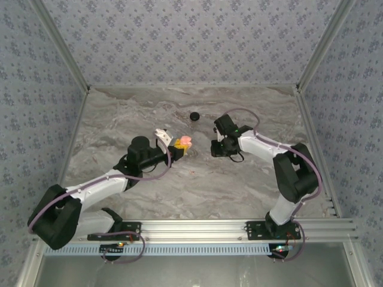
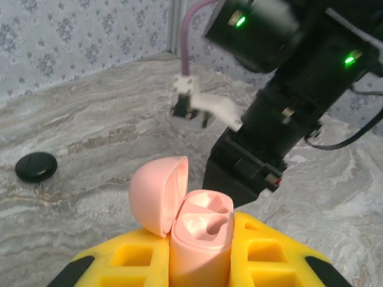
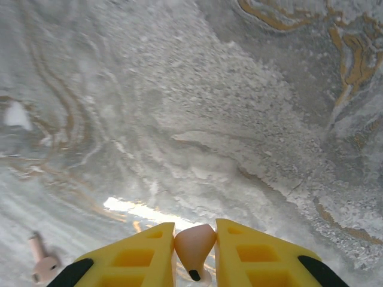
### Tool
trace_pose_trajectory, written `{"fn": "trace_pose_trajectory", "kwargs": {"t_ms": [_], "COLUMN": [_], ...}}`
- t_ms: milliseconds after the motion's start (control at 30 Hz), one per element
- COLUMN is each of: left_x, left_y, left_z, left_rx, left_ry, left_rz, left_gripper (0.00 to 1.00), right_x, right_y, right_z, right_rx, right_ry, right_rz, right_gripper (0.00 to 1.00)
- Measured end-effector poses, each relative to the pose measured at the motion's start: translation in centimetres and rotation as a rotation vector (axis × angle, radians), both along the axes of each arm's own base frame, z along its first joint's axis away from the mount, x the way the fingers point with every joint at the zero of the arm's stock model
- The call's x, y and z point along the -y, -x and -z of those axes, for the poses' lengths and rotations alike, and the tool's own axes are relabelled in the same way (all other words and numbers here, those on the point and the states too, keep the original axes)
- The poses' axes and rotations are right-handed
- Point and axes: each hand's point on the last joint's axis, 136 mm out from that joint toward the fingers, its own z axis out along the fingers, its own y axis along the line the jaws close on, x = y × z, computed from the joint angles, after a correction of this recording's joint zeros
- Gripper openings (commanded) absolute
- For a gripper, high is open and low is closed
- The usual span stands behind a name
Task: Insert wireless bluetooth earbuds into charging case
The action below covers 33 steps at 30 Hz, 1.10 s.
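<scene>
At centre left of the top view, the left gripper (image 1: 178, 147) is clamped on the pink charging case (image 2: 200, 239), lid hinged open, with a black puck (image 1: 194, 115) on the bench (image 1: 119, 119) beyond. Right of it, the right gripper (image 3: 195, 230) pinches a pink earbud (image 3: 192, 248). A second earbud (image 3: 42, 263) lies lower left in the right wrist view.

1. We count one charging case (image 2: 200, 230), salmon-pink;
2. We count two pale pink earbuds: first earbud (image 3: 194, 246); second earbud (image 3: 42, 262);
3. We count one black round puck (image 2: 36, 167);
4. We count two yellow-fingered grippers: left gripper (image 2: 200, 254); right gripper (image 3: 194, 236).
</scene>
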Motion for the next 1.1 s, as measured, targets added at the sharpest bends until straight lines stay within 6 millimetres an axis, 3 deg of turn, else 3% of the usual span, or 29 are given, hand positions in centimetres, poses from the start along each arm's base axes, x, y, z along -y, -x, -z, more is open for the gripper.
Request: {"fn": "trace_pose_trajectory", "kwargs": {"t_ms": [567, 933, 1100], "left_x": [0.0, 0.0, 0.1], "left_y": [-1.4, -1.9, -2.1], "left_z": [0.2, -0.3, -0.3], "left_rx": [0.003, 0.025, 0.029], "left_ry": [0.063, 0.083, 0.09], "left_rz": [-0.08, -0.106, -0.108], "left_gripper": [0.07, 0.07, 0.07], "right_x": [-3.9, -6.8, -8.2], "right_y": [-0.4, 0.6, 1.2], "right_z": [-9.6, -14.7, -16.2], "right_rx": [0.205, 0.277, 0.3], "right_ry": [-0.349, -0.45, -0.47], "right_rz": [-0.101, -0.199, -0.24], "right_gripper": [0.23, 0.24, 0.24]}}
